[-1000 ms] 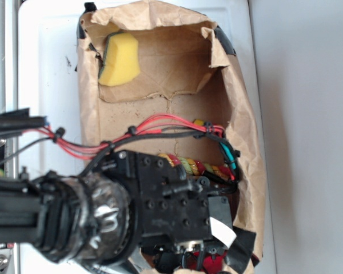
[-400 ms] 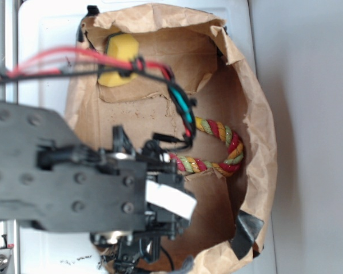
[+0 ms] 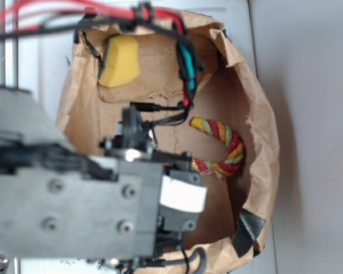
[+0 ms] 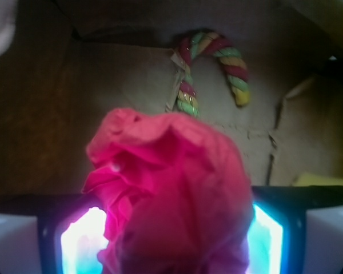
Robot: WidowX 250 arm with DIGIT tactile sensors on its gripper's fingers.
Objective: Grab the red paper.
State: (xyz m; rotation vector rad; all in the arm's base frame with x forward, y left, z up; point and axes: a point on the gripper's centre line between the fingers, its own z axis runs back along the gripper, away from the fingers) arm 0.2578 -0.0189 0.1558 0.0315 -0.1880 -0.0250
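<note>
In the wrist view the red paper (image 4: 171, 188), a crumpled bright red wad, fills the space between my gripper's (image 4: 171, 240) two glowing pads (image 4: 80, 242). The gripper is shut on it and holds it up above the brown paper floor. In the exterior view the black arm and wrist block (image 3: 80, 211) cover the lower left, and both the fingers and the red paper are hidden behind them.
A brown paper-lined bin (image 3: 263, 142) holds a yellow sponge (image 3: 119, 60) at the back left. A red, yellow and green braided rope (image 3: 226, 149) lies curved at the right; it also shows in the wrist view (image 4: 214, 65). Red and black cables (image 3: 183, 51) cross the top.
The arm has risen out of the bin toward the camera and shifted left. The rope, earlier partly covered by the arm, now shows more. The sponge has not moved.
</note>
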